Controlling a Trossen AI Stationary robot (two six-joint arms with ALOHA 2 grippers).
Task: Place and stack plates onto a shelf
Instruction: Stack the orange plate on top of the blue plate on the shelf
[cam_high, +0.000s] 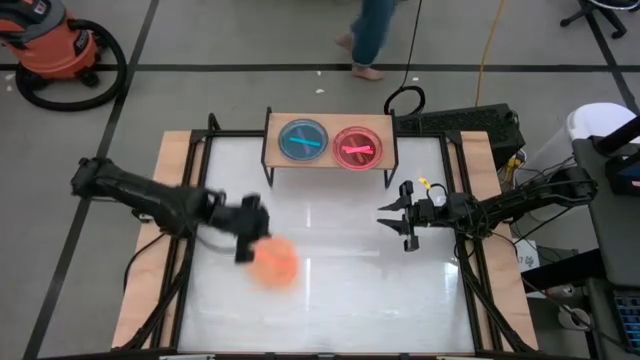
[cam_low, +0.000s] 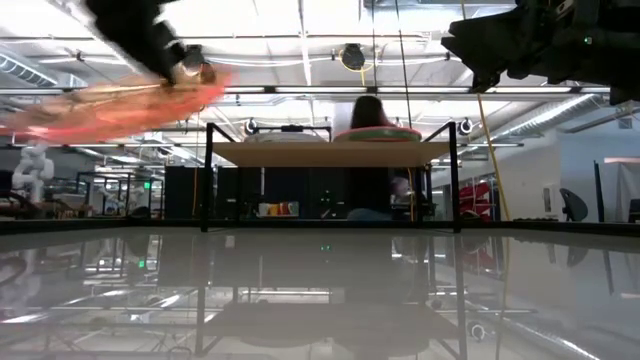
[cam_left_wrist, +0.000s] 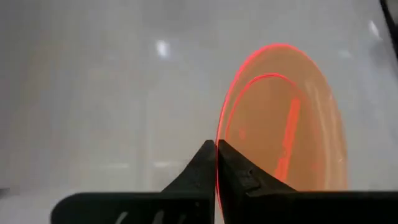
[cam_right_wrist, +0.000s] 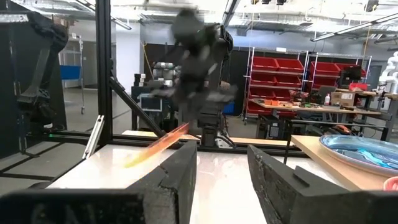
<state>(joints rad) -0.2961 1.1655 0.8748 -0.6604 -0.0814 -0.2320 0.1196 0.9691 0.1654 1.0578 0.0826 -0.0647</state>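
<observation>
My left gripper (cam_high: 250, 232) is above the table's left middle, shut on an orange plate (cam_high: 273, 262) that shows large in the left wrist view (cam_left_wrist: 283, 121) and blurred in the low view (cam_low: 110, 108). The shelf (cam_high: 330, 160), a light-wood board on black legs, stands at the table's far edge. On it rest a blue plate (cam_high: 302, 141) on the left and a pink plate (cam_high: 359, 147) on the right. My right gripper (cam_high: 403, 222) hovers open right of the table's middle, higher than the shelf top in the low view (cam_low: 520, 45). My left gripper pinches the orange plate's rim (cam_left_wrist: 219, 163) between its two fingers, one on each face. It comes at the rim from the table's left side. The plate is lifted clear of the table, and stretches away from the fingers toward the right and near side, tilted.
The white tabletop (cam_high: 330, 300) spreads between the arms and the near edge. Black frame rails (cam_high: 190, 200) run along both table sides. Beyond the far edge, a person's leg (cam_high: 370, 35) and an orange vacuum (cam_high: 55, 45) stand on the floor.
</observation>
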